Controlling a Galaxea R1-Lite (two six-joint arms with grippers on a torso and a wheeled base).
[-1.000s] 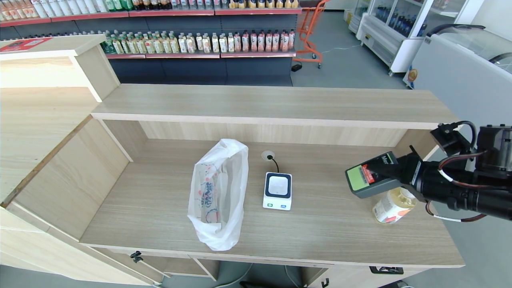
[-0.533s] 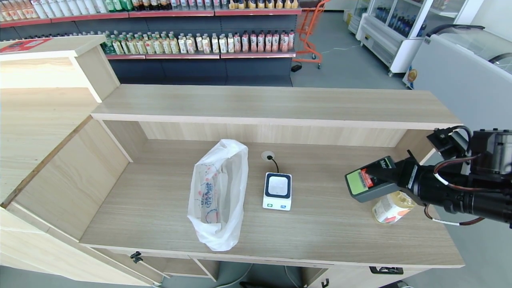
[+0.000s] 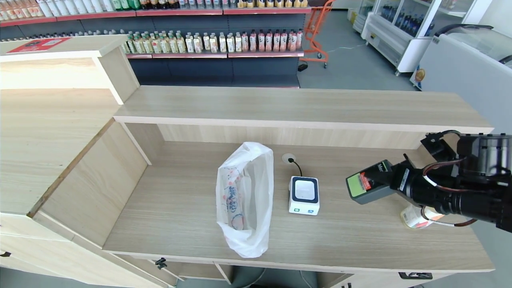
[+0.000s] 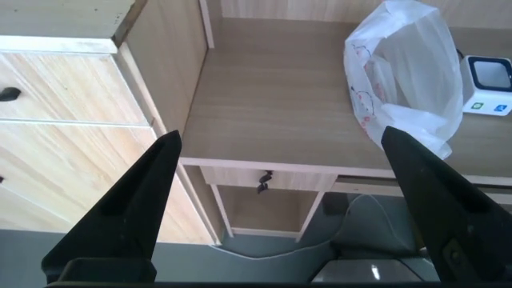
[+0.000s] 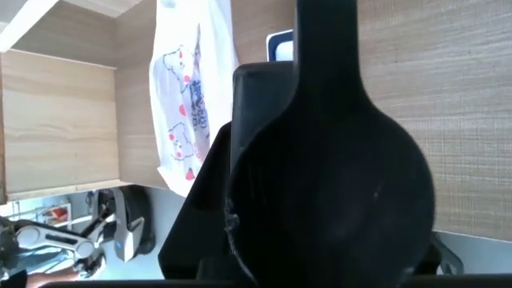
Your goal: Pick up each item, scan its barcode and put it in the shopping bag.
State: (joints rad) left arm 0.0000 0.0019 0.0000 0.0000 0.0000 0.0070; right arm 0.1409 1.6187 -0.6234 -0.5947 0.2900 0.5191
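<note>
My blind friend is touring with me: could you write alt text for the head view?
The robot's right end effector holds a dark box with a green end above a wooden checkout counter. To the robot's left of it stand a small white barcode scanner and a white plastic shopping bag; a bottle sits partly hidden beneath the arm.

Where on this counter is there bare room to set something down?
Widest patch: wooden counter between its left side wall and the white plastic shopping bag. Another lies along the front edge, before the white scanner. Crowded: the bag-scanner gap is narrow, and at the right end a labelled bottle sits below the right gripper and its dark grey box.
</note>
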